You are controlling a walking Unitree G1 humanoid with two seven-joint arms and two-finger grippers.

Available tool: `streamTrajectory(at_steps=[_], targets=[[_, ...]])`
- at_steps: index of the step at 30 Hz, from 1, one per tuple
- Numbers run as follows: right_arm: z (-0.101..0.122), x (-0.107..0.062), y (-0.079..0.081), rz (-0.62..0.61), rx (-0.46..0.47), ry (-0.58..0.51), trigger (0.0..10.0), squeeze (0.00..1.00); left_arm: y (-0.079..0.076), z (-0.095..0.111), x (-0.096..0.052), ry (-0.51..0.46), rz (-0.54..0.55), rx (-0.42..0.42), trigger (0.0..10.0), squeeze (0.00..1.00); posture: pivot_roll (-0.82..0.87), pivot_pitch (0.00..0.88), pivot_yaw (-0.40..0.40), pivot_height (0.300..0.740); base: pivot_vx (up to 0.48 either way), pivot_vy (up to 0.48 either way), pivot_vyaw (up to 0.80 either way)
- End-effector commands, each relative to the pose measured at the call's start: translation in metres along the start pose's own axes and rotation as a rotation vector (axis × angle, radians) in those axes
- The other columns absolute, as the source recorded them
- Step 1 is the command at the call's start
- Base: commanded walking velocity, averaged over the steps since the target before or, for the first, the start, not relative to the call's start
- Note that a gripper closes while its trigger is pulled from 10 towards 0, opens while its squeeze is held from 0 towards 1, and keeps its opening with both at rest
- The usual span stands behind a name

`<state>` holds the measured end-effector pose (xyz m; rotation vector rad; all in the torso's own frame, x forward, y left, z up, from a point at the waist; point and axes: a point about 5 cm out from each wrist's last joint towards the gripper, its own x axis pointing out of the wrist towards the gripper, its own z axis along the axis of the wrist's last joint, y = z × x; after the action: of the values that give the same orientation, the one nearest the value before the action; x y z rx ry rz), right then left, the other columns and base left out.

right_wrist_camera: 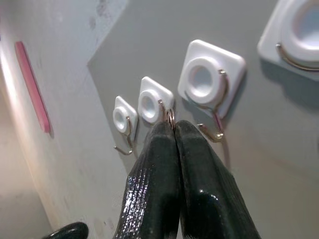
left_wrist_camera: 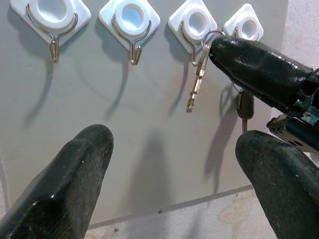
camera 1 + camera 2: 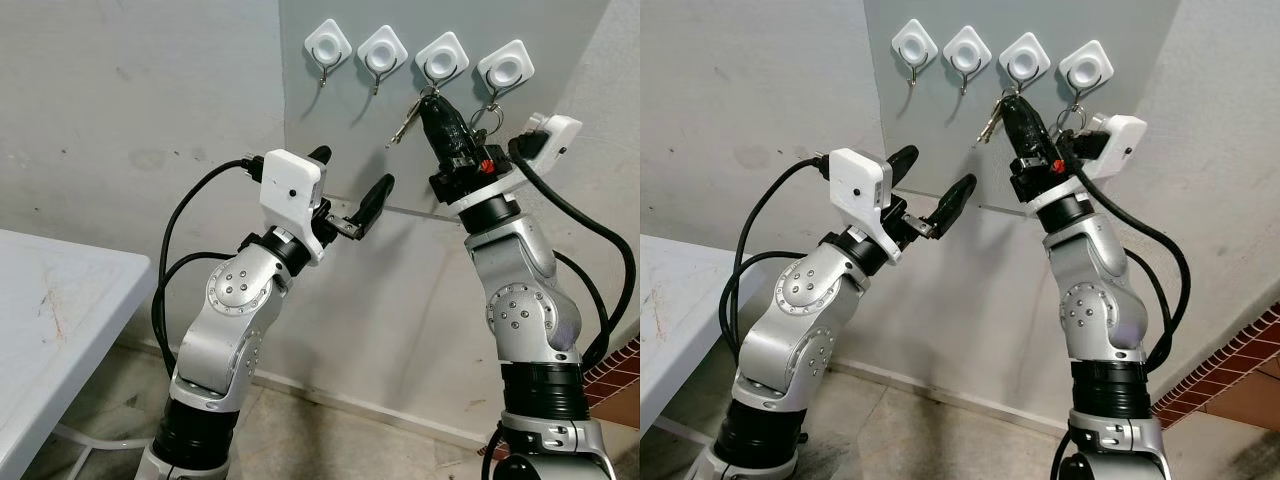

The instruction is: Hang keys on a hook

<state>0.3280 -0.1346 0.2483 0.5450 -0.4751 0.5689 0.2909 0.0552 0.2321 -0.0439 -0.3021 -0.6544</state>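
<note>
**Key ring at the third hook, right pincer holding it from just below**

At the far left a pale grey surface stands by the wall, bare on the part that shows. Next comes the left pincer, raised in front of the grey wall panel with its two black fingers spread wide and nothing between them; it sits lower than the hooks and left of the work, well apart from the keys.

Along the panel runs a row of four white diamond-shaped hooks with bent wire prongs. The first hook and second hook are bare. The third hook is the one that matters: the right pincer points up at it from just below, its fingers pressed together on the thin metal key ring, which the right wrist view shows pinched at the very tips, close against the wire prong. Whether the ring is already over the prong cannot be told. The silver keys dangle from the ring down and to the left, their long axis slanted. The fourth hook already carries a ring with a dark-headed key.

By my reading, the ring lies straight ahead of the closed fingertips, and the right arm is plainly the nearer one.
</note>
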Motion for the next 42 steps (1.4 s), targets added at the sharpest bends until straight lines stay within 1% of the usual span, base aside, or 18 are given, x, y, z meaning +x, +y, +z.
streamTrajectory(at_steps=[1, 13, 15, 26, 31, 32, 35, 36, 42], targets=[[0.002, 0.004, -0.001, -0.004, 0.036, -0.008, 10.0, 0.0, -0.003, 0.004, -0.001, -0.01, -0.006, 0.006, 10.0, 0.0, 0.04, 0.021, -0.028, 0.74, 0.0, 0.0, 0.0], [-0.001, 0.003, -0.008, -0.037, 0.095, -0.003, 10.0, 0.0, -0.003, 0.005, -0.001, -0.01, -0.006, 0.003, 10.0, 0.0, 0.04, 0.03, -0.026, 0.74, 0.0, 0.0, 0.0], [-0.001, 0.003, -0.01, -0.048, 0.116, -0.007, 10.0, 0.0, -0.003, 0.005, -0.002, -0.008, -0.005, 0.002, 10.0, 0.0, 0.04, 0.029, -0.026, 0.74, 0.0, 0.0, 0.0], [-0.003, 0.005, -0.012, -0.057, 0.16, -0.008, 10.0, 0.0, -0.003, 0.006, -0.002, -0.007, -0.003, 0.001, 10.0, 0.0, 0.04, 0.033, -0.026, 0.74, 0.0, 0.0, 0.0], [-0.006, 0.002, -0.016, -0.076, 0.221, -0.005, 10.0, 0.0, -0.003, 0.007, -0.002, -0.009, 0.004, -0.004, 10.0, 0.0, 0.04, 0.034, -0.029, 0.74, 0.0, 0.0, 0.0], [-0.008, 0.001, -0.017, -0.083, 0.245, -0.004, 10.0, 0.0, -0.003, 0.007, -0.002, -0.009, 0.004, -0.005, 10.0, 0.0, 0.04, 0.035, -0.029, 0.74, 0.0, 0.0, 0.0], [-0.01, -0.001, -0.018, -0.091, 0.267, -0.002, 10.0, 0.0, -0.003, 0.007, -0.002, -0.009, 0.004, -0.005, 10.0, 0.0, 0.04, 0.035, -0.029, 0.74, 0.0, 0.0, 0.0], [-0.011, -0.001, -0.018, -0.095, 0.282, -0.002, 10.0, 1.0, -0.003, 0.007, -0.002, -0.008, 0.004, -0.005, 10.0, 0.0, 0.04, 0.035, -0.029, 0.74, 0.0, 0.0, 0.0], [-0.015, -0.005, -0.018, -0.102, 0.324, -0.004, 10.0, 1.0, -0.003, 0.007, -0.002, -0.007, 0.007, -0.006, 10.0, 0.0, 0.04, 0.037, -0.028, 0.74, 0.0, 0.0, 0.0]])
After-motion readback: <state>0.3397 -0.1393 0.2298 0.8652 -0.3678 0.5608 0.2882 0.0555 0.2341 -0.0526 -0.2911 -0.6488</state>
